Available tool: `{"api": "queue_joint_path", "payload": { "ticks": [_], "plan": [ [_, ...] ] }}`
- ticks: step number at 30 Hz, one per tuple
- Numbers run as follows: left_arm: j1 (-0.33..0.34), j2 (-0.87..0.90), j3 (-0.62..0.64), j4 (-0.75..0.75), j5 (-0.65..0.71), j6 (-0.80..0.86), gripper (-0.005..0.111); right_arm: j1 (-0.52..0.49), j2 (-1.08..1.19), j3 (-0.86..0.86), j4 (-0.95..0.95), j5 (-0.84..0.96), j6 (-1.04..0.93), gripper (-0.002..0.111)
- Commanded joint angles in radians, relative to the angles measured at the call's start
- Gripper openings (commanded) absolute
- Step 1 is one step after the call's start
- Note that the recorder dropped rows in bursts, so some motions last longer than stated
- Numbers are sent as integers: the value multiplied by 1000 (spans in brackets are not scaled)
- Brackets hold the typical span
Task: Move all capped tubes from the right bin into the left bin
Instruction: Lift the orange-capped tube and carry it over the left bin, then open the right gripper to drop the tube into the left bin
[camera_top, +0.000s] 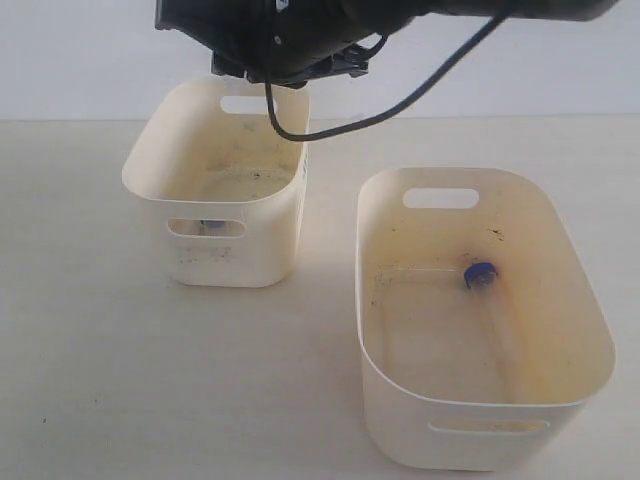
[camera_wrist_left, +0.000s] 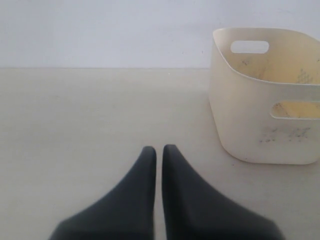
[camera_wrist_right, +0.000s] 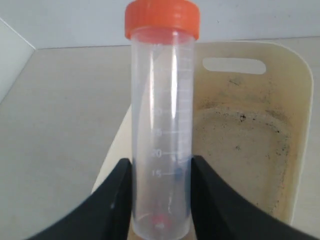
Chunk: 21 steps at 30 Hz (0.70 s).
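My right gripper (camera_wrist_right: 161, 161) is shut on a clear capped tube (camera_wrist_right: 162, 100) with an orange-red cap, held upright over the left bin (camera_wrist_right: 300, 100), whose floor is speckled dark. In the exterior view the right arm (camera_top: 290, 45) reaches across above the left bin (camera_top: 240, 255); a blue cap (camera_top: 210, 226) shows through that bin's handle cut-out. The right bin (camera_top: 400, 400) holds one blue-capped tube (camera_top: 480, 273) lying on its yellowish floor. My left gripper (camera_wrist_left: 159, 149) is shut and empty, low over the table beside the left bin (camera_wrist_left: 260, 115), and out of the exterior view.
Both bins stand on a pale table (camera_top: 100, 350) with a white wall behind. A black cable (camera_top: 400, 110) hangs from the right arm above the left bin's far rim.
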<state>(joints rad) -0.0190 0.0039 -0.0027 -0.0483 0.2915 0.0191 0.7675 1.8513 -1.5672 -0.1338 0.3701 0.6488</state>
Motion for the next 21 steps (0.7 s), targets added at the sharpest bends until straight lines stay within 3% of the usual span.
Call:
{"api": "queue_joint_path", "payload": {
  "ticks": [1,12,15,18,21],
  "plan": [
    [-2,-4,3,-9,4,-2,4,0,59,-78,-1,8,-11,0],
    [-2,-4,3,-9,4,-2,4,0,157,-120,-1,48,-30,1],
    [-2,-4,3,-9,4,-2,4,0,171,-120,-1,67,-31,12],
    [-2,-4,3,-9,4,-2,4,0,176,-120,14,68,-31,34],
    [-2,-4,3,-9,4,-2,4,0,179,-120,20,68,-31,48]
  ]
}}
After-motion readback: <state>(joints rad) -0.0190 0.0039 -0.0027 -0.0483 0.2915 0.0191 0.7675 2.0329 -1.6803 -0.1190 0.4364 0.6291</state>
